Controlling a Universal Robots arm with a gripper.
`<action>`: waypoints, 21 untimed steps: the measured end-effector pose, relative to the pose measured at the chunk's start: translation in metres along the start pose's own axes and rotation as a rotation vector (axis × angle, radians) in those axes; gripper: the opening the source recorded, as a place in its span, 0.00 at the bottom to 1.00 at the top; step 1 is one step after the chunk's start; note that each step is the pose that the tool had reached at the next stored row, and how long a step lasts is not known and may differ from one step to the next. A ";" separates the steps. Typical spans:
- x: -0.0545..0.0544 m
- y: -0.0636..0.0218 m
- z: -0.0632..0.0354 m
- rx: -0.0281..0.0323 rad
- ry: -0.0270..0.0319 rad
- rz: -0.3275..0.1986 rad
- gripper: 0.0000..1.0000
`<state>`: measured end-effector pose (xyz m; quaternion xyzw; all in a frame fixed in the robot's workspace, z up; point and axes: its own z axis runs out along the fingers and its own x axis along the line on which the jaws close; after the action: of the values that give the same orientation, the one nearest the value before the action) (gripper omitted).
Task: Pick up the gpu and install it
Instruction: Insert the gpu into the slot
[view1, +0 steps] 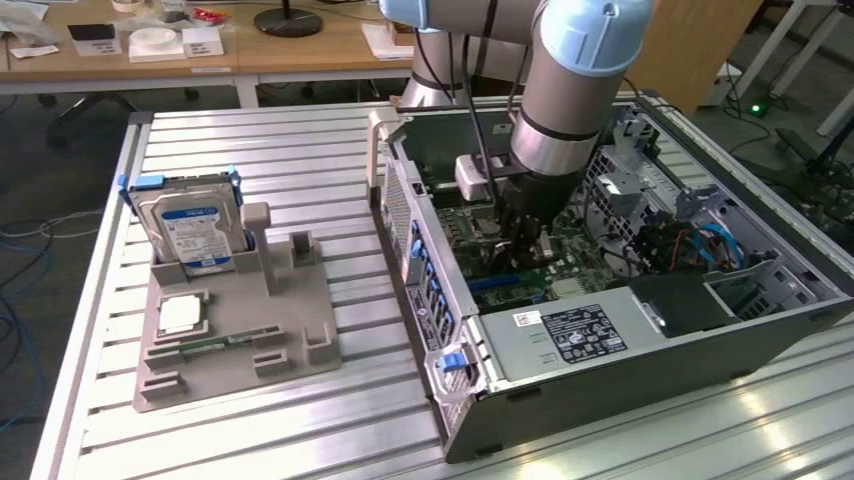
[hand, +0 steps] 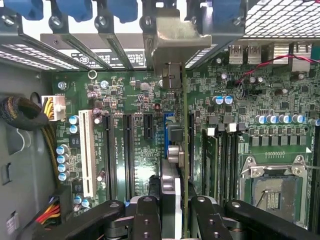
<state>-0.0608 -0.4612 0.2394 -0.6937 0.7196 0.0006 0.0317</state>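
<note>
Down inside the open computer case (view1: 747, 330), the gripper (view1: 527, 240) is clenched on the gpu (hand: 172, 165).

Seen edge-on from the wrist, the card stands upright over the green motherboard (hand: 125, 145), its metal bracket (hand: 172, 37) up against the rear slot covers, black fingers (hand: 147, 220) pinching either side. The power supply (view1: 581, 335) carries a white label, its print too small to read. Out on the bench, a blue-labelled hard drive (view1: 194, 230) stands in the grey holder (view1: 254, 340).
</note>
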 end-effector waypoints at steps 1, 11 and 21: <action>0.000 0.0000 0.0005 0.0000 0.0000 0.000 0.28; 0.001 0.0039 0.0047 0.0000 0.0003 0.000 0.28; 0.002 0.0070 0.0120 -0.0003 0.0007 0.001 0.28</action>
<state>-0.0673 -0.4619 0.2270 -0.6935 0.7197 0.0005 0.0313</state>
